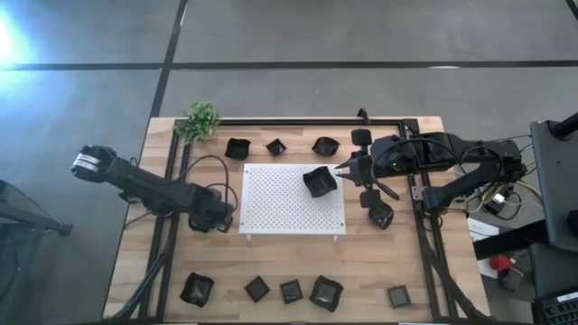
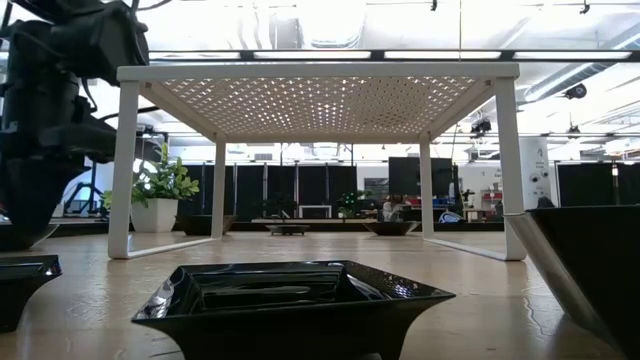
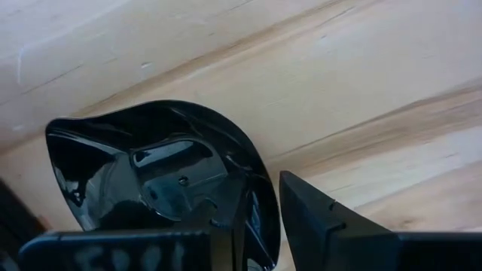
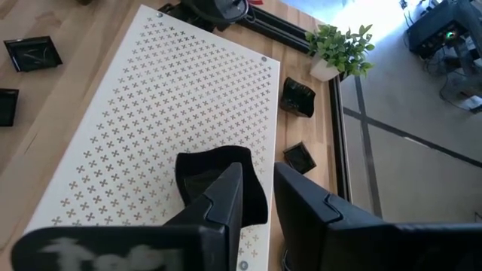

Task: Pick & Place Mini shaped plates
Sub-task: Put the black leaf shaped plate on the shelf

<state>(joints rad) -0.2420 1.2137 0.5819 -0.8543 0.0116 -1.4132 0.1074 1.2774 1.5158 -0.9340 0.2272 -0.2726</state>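
Note:
Several mini shaped plates, small glossy black dishes, rest on the wooden table. Three form a far row (image 1: 276, 146), several a near row (image 1: 291, 292), and one lies right of the board (image 1: 381, 215). My right gripper (image 1: 340, 171) is part open and empty, short of a wavy-edged dish (image 1: 319, 181) over the white perforated board (image 1: 271, 203). My left gripper (image 1: 222, 217) is low beside the board's left edge, part open around the rim of a rounded dish (image 3: 151, 173). In the low view the nearest dish (image 2: 290, 295) stands in front of the board. My left gripper is not yet closed on the rounded dish's rim (image 3: 256, 214), one finger inside the bowl and one finger (image 3: 331, 218) outside. The dish rests on the wood. My right gripper holds nothing, coming from the table's right side. Both fingers are outside the wavy-edged dish. The dish is over the board's right part; whether it rests there I cannot tell.
A small green plant (image 1: 199, 120) stands at the far left corner. Black rails (image 1: 298, 120) run along the table's far and side edges. The white board stands on legs (image 2: 125, 170) in the middle. Bare wood lies between the board and the near row.

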